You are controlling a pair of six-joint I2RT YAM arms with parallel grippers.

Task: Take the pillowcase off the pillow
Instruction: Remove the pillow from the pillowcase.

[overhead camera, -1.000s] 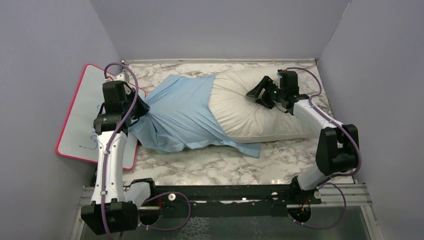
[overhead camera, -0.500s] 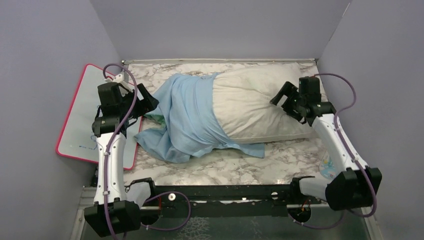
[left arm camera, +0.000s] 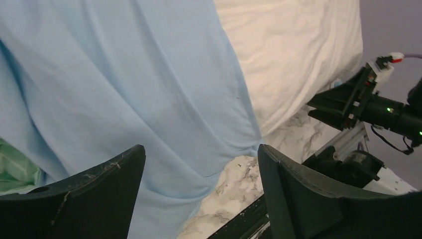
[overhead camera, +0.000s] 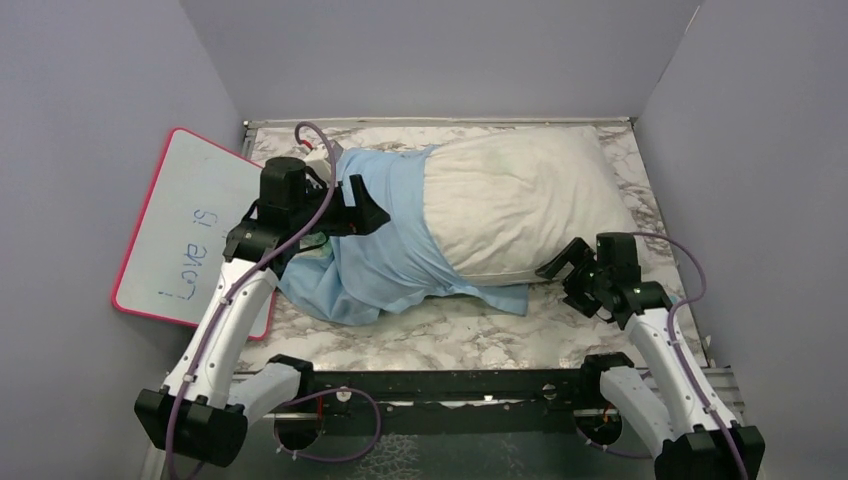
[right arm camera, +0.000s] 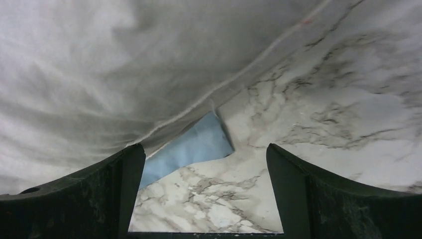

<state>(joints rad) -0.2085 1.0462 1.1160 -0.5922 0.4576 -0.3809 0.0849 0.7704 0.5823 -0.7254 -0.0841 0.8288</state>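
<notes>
Pillowcase (overhead camera: 390, 245), one, half-covers one pillow (overhead camera: 520, 200); left end effector (overhead camera: 362, 205) and right end effector (overhead camera: 562, 262) both gape, empty.

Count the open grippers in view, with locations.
2. The left gripper hovers over the light-blue pillowcase covering the left end of the pillow; the right gripper sits by its near right corner. Neither holds anything.

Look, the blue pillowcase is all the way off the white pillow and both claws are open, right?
Not quite: the top view shows the pillowcase covering the left end of the pillow. The left gripper and right gripper are both open.
</notes>
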